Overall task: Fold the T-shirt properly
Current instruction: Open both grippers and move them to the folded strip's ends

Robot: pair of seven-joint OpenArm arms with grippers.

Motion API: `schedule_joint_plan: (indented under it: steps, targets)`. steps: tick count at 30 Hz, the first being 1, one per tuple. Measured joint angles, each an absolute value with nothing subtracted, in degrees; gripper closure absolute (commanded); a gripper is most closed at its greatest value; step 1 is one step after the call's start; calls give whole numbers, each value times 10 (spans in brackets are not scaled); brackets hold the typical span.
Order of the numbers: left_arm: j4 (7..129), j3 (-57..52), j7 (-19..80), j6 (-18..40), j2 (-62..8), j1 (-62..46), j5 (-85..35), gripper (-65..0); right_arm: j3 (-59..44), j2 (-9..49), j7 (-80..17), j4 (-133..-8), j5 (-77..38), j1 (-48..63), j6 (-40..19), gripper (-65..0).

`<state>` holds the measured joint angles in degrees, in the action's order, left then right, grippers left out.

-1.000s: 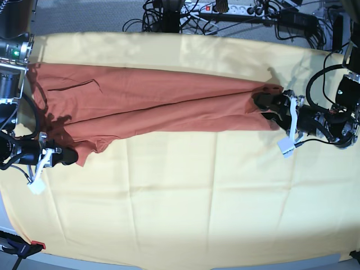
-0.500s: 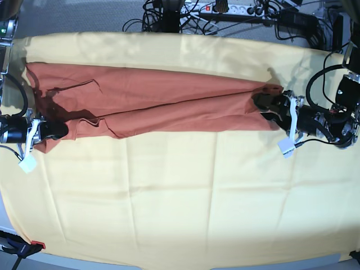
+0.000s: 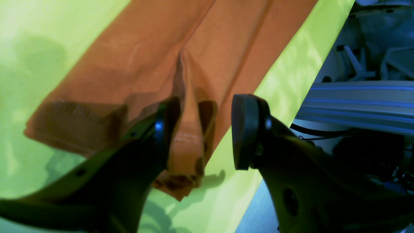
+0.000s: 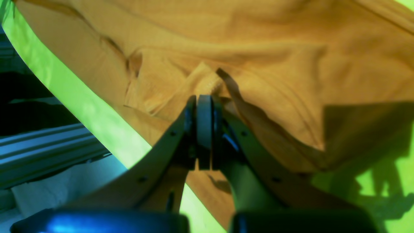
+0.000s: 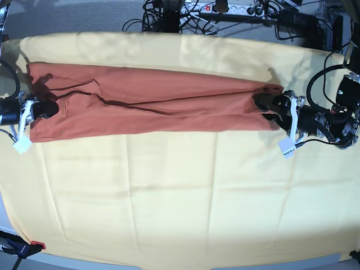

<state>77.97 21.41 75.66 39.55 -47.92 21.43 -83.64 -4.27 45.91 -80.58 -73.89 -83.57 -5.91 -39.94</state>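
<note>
Lengthwise fold, hem end.
Right gripper (image 4: 204, 106) pinches T-shirt (image 5: 157, 104); left gripper (image 3: 202, 129) fingers spread beside fabric. Next: release, smooth.

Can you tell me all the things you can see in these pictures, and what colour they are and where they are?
T-shirt: one, rust-orange, folded into a long band lying across the far half of the cloth.
Cloth: one, pale yellow, spread over the whole table under the T-shirt.
Cables and power strip: a tangle, black with a white strip, beyond the far edge of the table.
Clamp: one, black with an orange tip, at the near corner on the base view's left.
Left gripper: one, black, jaws open, with a fold at the T-shirt's end standing between them.
Right gripper: one, black, jaws shut on the T-shirt's other end.
</note>
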Motion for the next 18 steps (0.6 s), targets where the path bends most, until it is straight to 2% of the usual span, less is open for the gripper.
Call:
schedule_joint_plan:
  steps: [18]
  targets:
    - [780,214,754,396,-509,225,-837,-281,-43,460,-804,-739,-829,-35,-399,0]
